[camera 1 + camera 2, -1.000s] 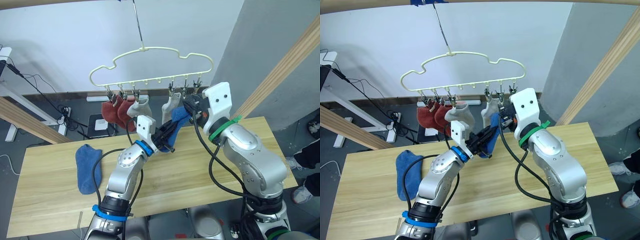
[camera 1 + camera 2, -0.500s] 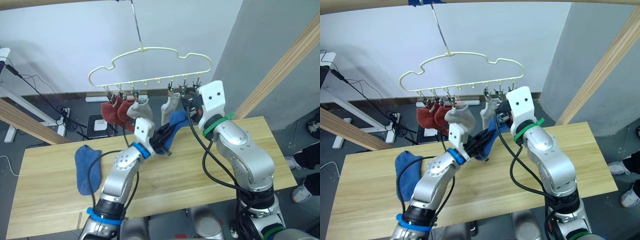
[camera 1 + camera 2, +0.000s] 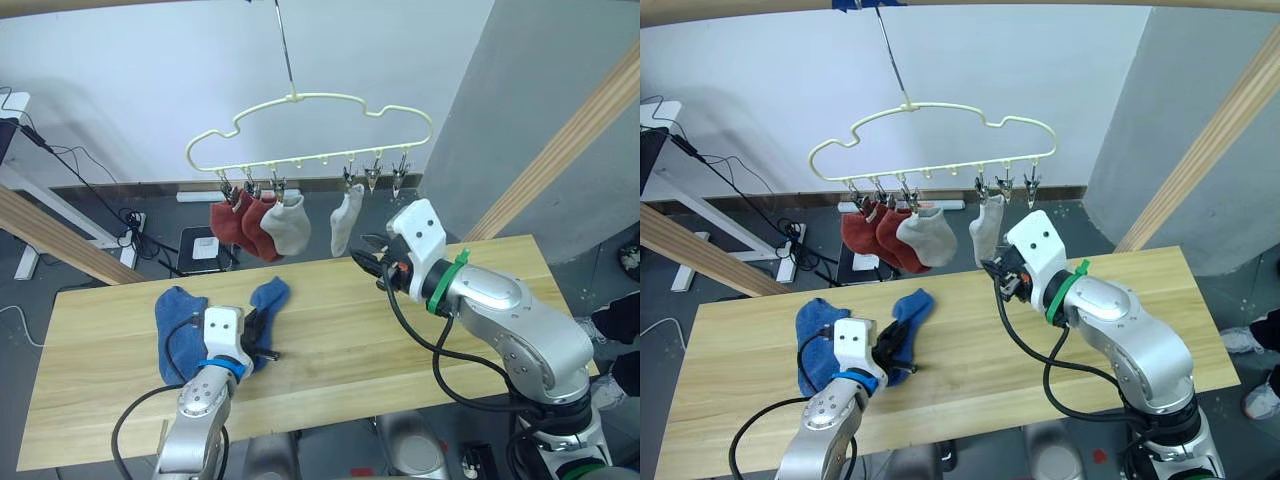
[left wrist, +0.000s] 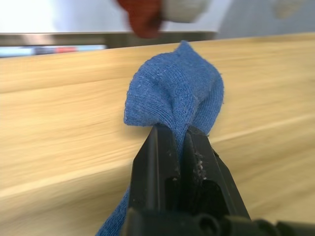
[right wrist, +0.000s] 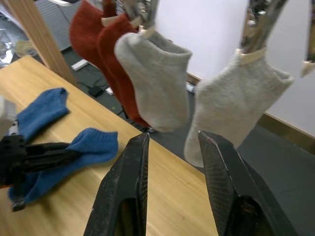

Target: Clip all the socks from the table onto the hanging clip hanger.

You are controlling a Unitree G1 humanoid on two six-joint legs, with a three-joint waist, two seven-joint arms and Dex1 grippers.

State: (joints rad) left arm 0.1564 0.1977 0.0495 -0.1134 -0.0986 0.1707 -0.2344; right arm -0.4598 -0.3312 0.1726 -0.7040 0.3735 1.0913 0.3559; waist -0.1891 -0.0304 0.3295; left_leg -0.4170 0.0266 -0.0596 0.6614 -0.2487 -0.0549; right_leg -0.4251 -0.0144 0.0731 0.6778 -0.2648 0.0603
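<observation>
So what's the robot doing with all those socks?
It's hanging socks on the clip hanger. Two red socks and two grey socks are clipped up. The left gripper pinches one blue sock down on the table, beside the other blue sock. The right gripper is open near the hanger.

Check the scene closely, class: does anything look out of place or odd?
Yes. One blue sock lies bunched on the table, pinched in the left end effector instead of hanging. The clip hanger holds four socks; two clips are free.
</observation>
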